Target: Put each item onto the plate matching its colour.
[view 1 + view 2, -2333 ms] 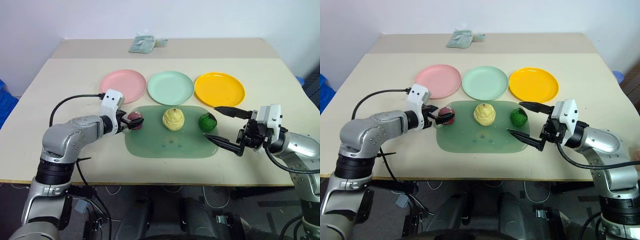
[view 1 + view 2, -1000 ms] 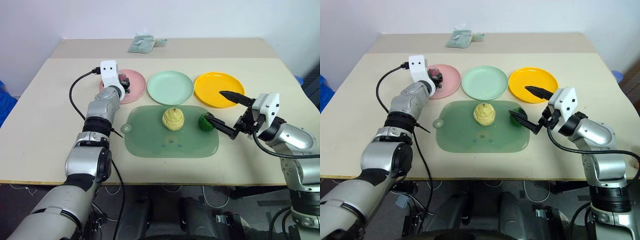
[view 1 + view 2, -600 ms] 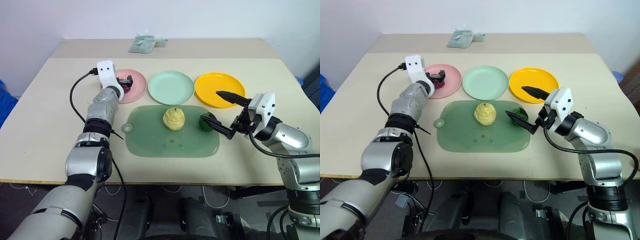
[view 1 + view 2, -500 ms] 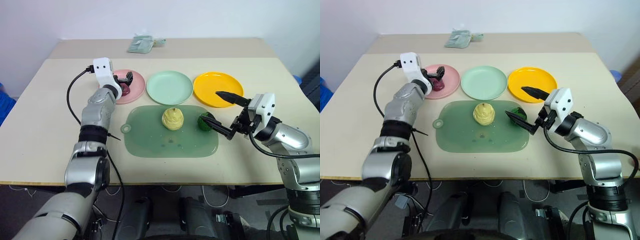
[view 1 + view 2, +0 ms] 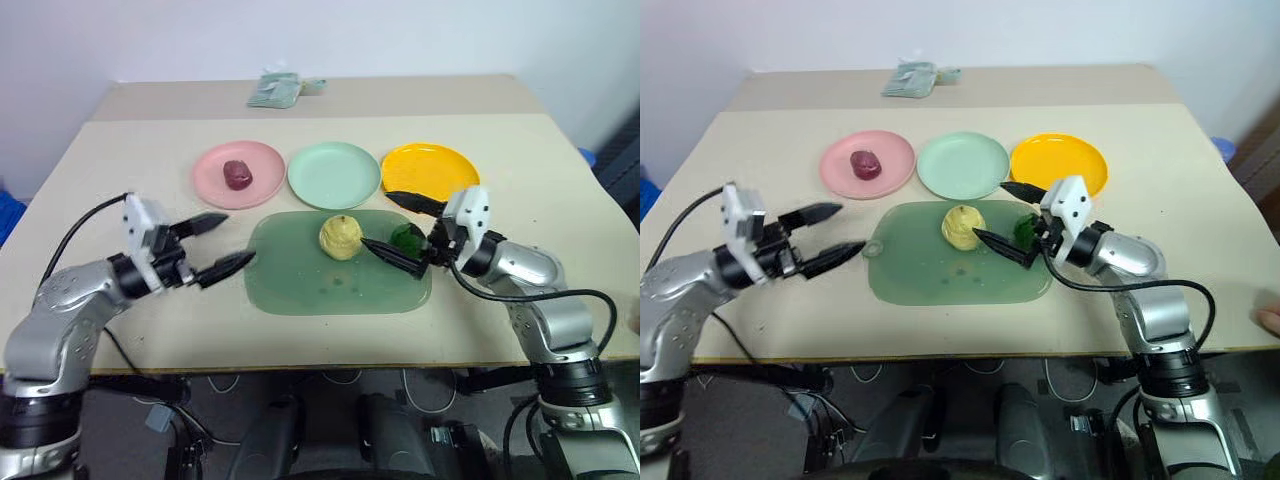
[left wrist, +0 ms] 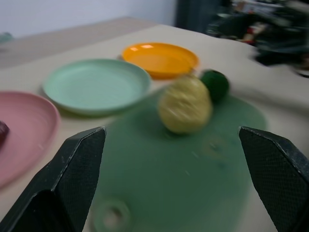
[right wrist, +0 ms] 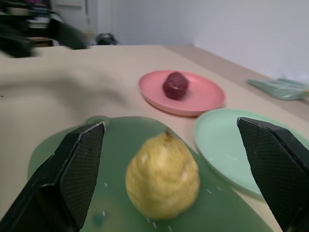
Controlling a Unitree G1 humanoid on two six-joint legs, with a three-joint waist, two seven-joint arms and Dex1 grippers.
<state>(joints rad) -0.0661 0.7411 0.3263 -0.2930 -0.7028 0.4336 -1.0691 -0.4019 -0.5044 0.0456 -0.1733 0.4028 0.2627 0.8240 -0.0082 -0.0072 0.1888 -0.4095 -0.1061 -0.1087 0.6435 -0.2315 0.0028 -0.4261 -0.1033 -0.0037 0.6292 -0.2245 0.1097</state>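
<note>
The dark maroon ball (image 5: 237, 173) lies on the pink plate (image 5: 262, 160), with the mint green plate (image 5: 334, 175) and the orange-yellow plate (image 5: 430, 168) to its right. On the green mat (image 5: 330, 285) sit the pale yellow ball (image 5: 340, 236) and the green ball (image 5: 407, 238). My left gripper (image 5: 240, 237) hangs open and empty just left of the mat. My right gripper (image 5: 376, 219) is open over the mat's right part; the green ball lies below its fingers near their base, and the yellow ball (image 7: 162, 179) lies just ahead of it.
A folded greenish cloth (image 5: 275, 90) lies at the table's far edge. Bare tabletop (image 5: 130, 180) stretches to the left of the plates and, on the right, past my right arm.
My left gripper has let go of the maroon ball on the pink plate and drawn back to the near left, open. My right gripper has slid left above the green ball.
</note>
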